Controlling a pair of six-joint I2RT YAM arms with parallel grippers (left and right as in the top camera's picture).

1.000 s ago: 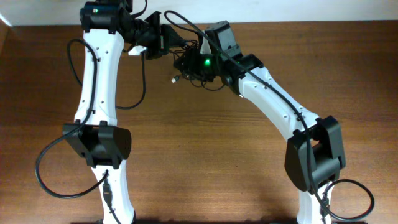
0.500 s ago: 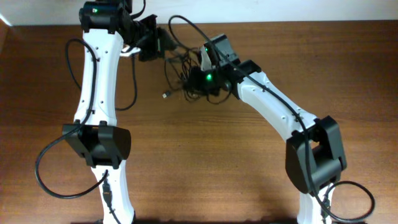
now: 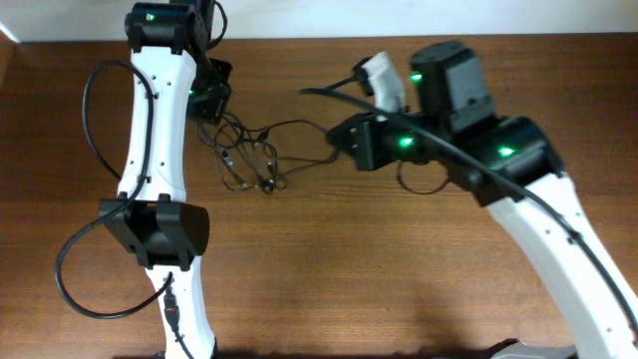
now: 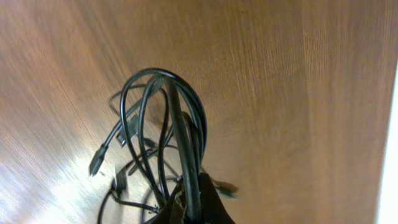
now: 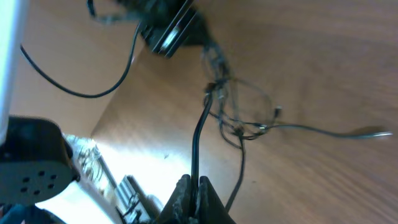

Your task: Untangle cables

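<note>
**Both hands clamped on the cable mess**

From my seat, the left hand (image 4: 189, 208) is pinched shut on a bunch of looped thin black cables (image 4: 166, 118). The loops fan out from its fingers, and a couple of small plug ends sit off to one side over the brown wooden surface (image 4: 280, 74). The right hand (image 5: 193, 194) is closed too, squeezing a single black strand that runs from its tips out to the tangled part. On the overhead view that tangle lies between the two hands, nearer the left one, with two or three strands stretched across toward the right hand. I can't tell whether the tangle rests on the wood or hangs just above it.
</note>
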